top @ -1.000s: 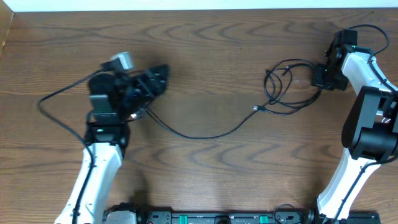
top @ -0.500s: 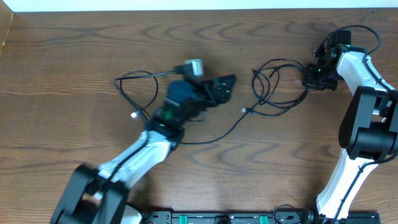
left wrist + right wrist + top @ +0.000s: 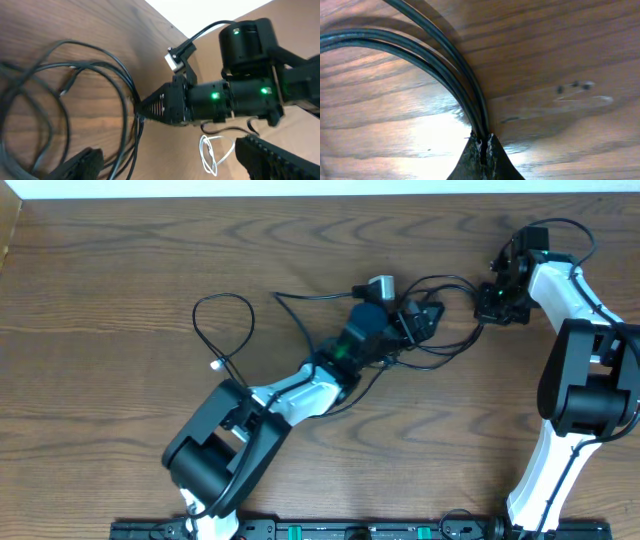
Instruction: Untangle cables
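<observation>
Several thin black cables [image 3: 447,345] lie in tangled loops at the table's centre right. My right gripper [image 3: 487,302] is shut on a bundle of them at their right end. The right wrist view shows the strands [image 3: 445,50] running into its closed fingertips [image 3: 482,145]. My left gripper [image 3: 425,315] is open just above the loops, facing the right gripper. In the left wrist view a small white cable loop [image 3: 215,152] lies far beyond its jaws, with black loops [image 3: 122,95] to the left. Another black cable loop [image 3: 225,330] lies apart at centre left.
The wooden table [image 3: 120,260] runs to a white wall at the back edge. My left arm [image 3: 290,395] stretches diagonally across the middle. The right arm's base [image 3: 580,390] stands at the front edge, towards the right. A thicker black robot cable [image 3: 305,305] arcs behind the left wrist.
My left arm has swung far right across the table to the cable pile. A black cable loop now lies at centre left. My right gripper has shifted slightly left, still gripping.
</observation>
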{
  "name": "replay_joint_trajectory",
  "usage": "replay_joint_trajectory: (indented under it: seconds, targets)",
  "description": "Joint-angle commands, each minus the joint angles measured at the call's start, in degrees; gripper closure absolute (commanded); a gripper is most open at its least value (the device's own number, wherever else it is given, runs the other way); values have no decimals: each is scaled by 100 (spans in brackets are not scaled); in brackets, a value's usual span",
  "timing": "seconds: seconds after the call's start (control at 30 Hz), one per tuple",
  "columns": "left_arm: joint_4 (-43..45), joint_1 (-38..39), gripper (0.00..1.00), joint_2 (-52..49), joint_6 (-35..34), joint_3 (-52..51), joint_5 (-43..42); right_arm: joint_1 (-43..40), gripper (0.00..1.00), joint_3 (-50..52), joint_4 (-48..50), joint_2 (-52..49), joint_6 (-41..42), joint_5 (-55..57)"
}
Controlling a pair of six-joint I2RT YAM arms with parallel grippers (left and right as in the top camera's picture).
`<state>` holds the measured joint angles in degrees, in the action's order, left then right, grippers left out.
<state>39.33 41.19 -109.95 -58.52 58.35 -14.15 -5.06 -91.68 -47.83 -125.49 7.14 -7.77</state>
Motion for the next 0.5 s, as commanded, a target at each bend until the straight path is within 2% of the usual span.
replay_joint_trajectory:
  seconds: [0.0, 0.2, 0.47]
  targets:
    - [-87, 61, 13, -299, -168, 275, 487, 173, 99, 151, -94, -151, -57, -162]
    - [-120, 63, 19, -651, -846, 361, 824, 184, 99, 151, -136, -151, -57, -162]
    - [-470, 63, 19, -654, -846, 361, 1364, 184, 99, 151, -146, -151, -55, -164]
